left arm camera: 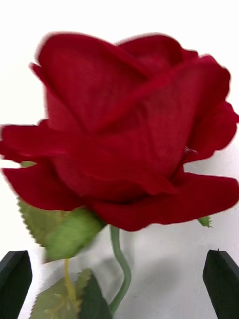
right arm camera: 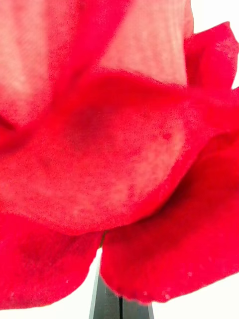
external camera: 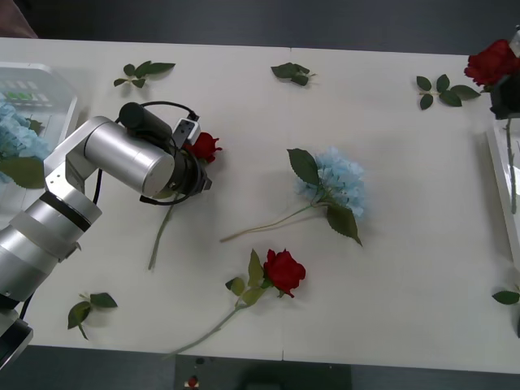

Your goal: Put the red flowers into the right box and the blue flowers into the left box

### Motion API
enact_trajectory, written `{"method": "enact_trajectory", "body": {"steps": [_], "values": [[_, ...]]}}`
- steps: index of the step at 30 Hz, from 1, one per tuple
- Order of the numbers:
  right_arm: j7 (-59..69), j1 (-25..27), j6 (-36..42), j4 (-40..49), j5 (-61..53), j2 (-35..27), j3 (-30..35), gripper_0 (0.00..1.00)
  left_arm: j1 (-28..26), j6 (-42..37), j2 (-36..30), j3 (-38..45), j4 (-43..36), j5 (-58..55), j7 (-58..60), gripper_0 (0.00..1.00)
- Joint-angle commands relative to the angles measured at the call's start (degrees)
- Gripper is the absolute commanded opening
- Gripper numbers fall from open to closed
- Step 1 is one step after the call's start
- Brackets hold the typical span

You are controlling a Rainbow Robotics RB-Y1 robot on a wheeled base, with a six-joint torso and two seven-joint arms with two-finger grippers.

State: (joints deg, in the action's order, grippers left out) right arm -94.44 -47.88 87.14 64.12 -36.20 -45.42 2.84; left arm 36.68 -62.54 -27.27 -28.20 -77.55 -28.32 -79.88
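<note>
- Left gripper (left arm camera: 119, 286): left-centre of front view, fingers spread, straddling a rose (external camera: 204, 147); stem runs down-left beneath the wrist.
- Right gripper (right arm camera: 121, 304): upper right, pinching a rose (external camera: 491, 62) above the right box (external camera: 497, 154).

A red rose bloom (left arm camera: 134, 134) sits squarely ahead of the open left gripper (left arm camera: 119, 284) (bare table beside it).
</note>
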Motion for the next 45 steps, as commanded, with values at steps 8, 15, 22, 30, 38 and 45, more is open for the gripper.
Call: {"method": "enact_trajectory", "body": {"steps": [8, 15, 22, 30, 38, 45], "values": [[0.6, 6.0, -1.9, -2.1, 1.9, -7.3, 15.7, 0.00, 3.9, 4.2, -0.6, -2.9, 4.2, 0.5, -1.4, 1.00], [-1.1, 7.5, -8.0, -8.9, 3.2, -9.5, 18.9, 0.00, 3.9, 4.2, -0.7, -2.9, 4.4, 0.6, -1.5, 1.00], [-2.9, 7.6, -15.3, -16.4, 3.4, -10.2, 18.8, 0.00, 3.8, 4.2, -0.7, -2.9, 5.2, 0.6, -1.7, 1.00], [-4.3, 7.7, -20.2, -20.5, 3.5, -10.2, 18.3, 0.00, 3.8, 4.2, -0.7, -2.9, 5.3, 0.4, -1.2, 0.29], [-4.6, 7.8, -20.3, -20.5, 3.5, -10.2, 18.3, 0.60, 3.8, 4.1, -0.7, -2.9, 5.3, 0.4, -0.9, 0.00], [-5.3, 7.7, -20.2, -20.5, 1.6, -10.2, 18.2, 1.00, 3.9, 4.4, -1.3, -2.9, 5.2, 0.3, -0.7, 0.00]]}}
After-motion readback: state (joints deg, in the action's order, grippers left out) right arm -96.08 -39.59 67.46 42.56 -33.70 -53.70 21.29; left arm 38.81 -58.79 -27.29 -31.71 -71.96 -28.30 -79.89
